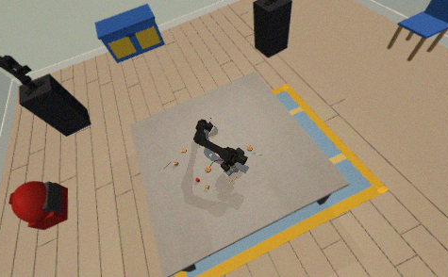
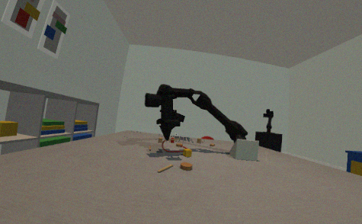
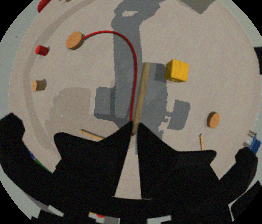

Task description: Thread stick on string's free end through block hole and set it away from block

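My gripper [image 3: 135,125] [image 2: 166,139] [image 1: 227,166] is shut on the thin wooden stick [image 3: 140,95], holding its near end; the stick points away from the fingers, above the table. A red string [image 3: 128,45] [image 2: 169,151] runs from the held end in an arc to the round wooden button [image 3: 74,40] [image 1: 207,169], which lies flat on the table. A yellow block [image 3: 177,70] [image 2: 187,152] stands just right of the stick's far end. A small tan block [image 3: 40,85] [image 1: 207,187] lies far left. I cannot make out a hole in either.
A red cylinder [image 3: 42,50] [image 1: 197,179] lies near the button. A round disc [image 3: 213,119] [image 2: 186,166] and loose sticks [image 3: 92,134] [image 3: 201,141] [image 2: 164,168] lie near the gripper. The arm's pale base box [image 2: 245,149] stands to the right.
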Tool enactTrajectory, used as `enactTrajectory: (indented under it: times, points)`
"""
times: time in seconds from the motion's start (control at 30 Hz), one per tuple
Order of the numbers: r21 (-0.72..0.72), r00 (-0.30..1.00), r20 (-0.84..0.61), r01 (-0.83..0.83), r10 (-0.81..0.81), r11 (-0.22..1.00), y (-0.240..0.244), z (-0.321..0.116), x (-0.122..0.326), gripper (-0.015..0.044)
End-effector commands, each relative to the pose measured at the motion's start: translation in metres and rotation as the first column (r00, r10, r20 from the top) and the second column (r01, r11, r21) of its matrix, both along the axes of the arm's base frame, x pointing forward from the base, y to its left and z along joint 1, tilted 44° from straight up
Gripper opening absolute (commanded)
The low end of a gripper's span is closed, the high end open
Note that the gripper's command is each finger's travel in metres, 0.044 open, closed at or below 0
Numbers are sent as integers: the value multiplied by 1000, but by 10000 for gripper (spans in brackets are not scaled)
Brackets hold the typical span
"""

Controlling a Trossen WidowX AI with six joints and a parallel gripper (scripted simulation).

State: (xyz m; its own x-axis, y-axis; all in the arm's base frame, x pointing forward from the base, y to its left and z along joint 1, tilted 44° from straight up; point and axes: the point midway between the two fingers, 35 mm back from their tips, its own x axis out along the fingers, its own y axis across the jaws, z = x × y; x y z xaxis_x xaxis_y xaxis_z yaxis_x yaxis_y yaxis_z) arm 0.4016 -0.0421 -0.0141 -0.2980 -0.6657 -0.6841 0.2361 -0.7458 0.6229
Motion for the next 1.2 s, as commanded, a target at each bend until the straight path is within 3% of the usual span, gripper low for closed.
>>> enactTrajectory:
  times: [0.0,1.17]
  points:
    - [1,1000,6,-11,11,1000,2,-3,5,0]
    - [21,996,63,-69,68,997,16,-25,39,0]
